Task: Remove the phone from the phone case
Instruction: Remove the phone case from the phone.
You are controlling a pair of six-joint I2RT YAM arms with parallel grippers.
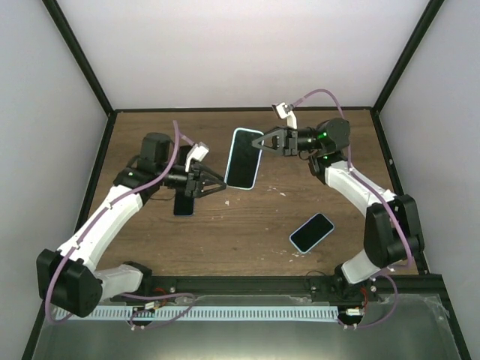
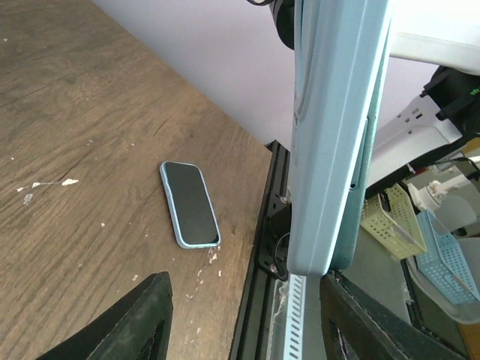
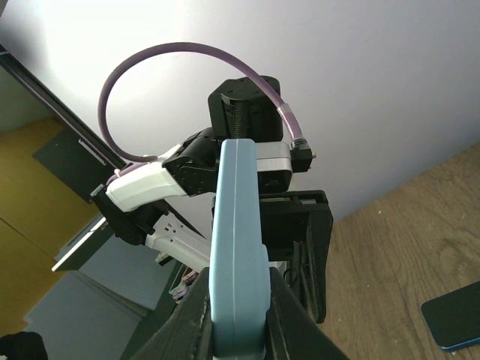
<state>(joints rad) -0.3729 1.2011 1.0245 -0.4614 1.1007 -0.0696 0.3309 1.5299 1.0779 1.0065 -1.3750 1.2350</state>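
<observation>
Top external view: the right gripper (image 1: 259, 142) pinches the right long edge of the light-blue cased phone (image 1: 244, 159). The phone is held aloft, long axis far-to-near. The left gripper (image 1: 219, 185), jaws spread, is apparently just beside its near-left corner.

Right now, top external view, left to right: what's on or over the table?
Dark flat object → left pincer → held cased phone → right pincer → blue-cased phone on table.

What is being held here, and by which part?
The right gripper pinches the cased phone at its side edge, holding it in the air. The left gripper is open near the phone's lower end, not clamping it.
</observation>
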